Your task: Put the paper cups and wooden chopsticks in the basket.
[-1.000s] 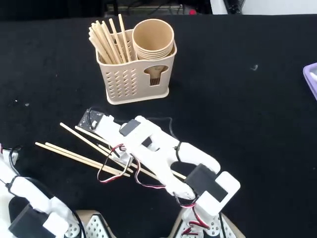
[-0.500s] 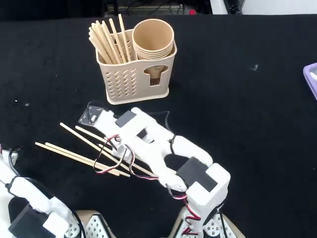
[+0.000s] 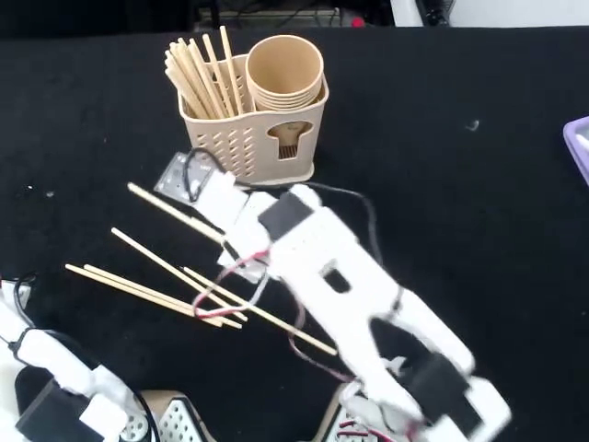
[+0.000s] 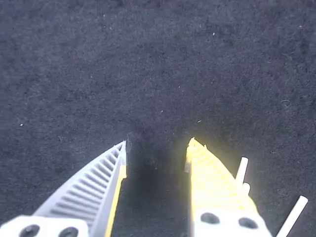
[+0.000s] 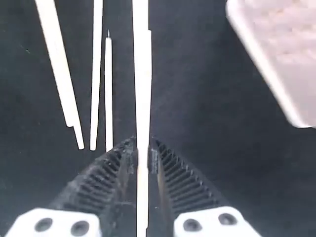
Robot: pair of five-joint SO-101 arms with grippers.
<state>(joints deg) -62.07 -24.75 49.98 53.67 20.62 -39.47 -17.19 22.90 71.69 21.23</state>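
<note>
right gripper [image 5: 143, 148] is clamped tight on 2 chopsticks [image 5: 142, 74], just beside the basket [image 3: 253, 152]. in the basket, stacked cups [image 3: 285, 69] and upright chopsticks [image 3: 198, 78]. loose chopsticks [image 3: 156, 285] lie on the black table [image 3: 460, 230]. left gripper [image 4: 155, 148] hangs half open, gripping nothing, low over the table.

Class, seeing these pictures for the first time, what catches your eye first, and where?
The white right arm extends over the black table, its jaws shut on two chopsticks near the basket. The basket holds stacked paper cups and a chopstick bundle; loose chopsticks lie beside the arm.
</note>
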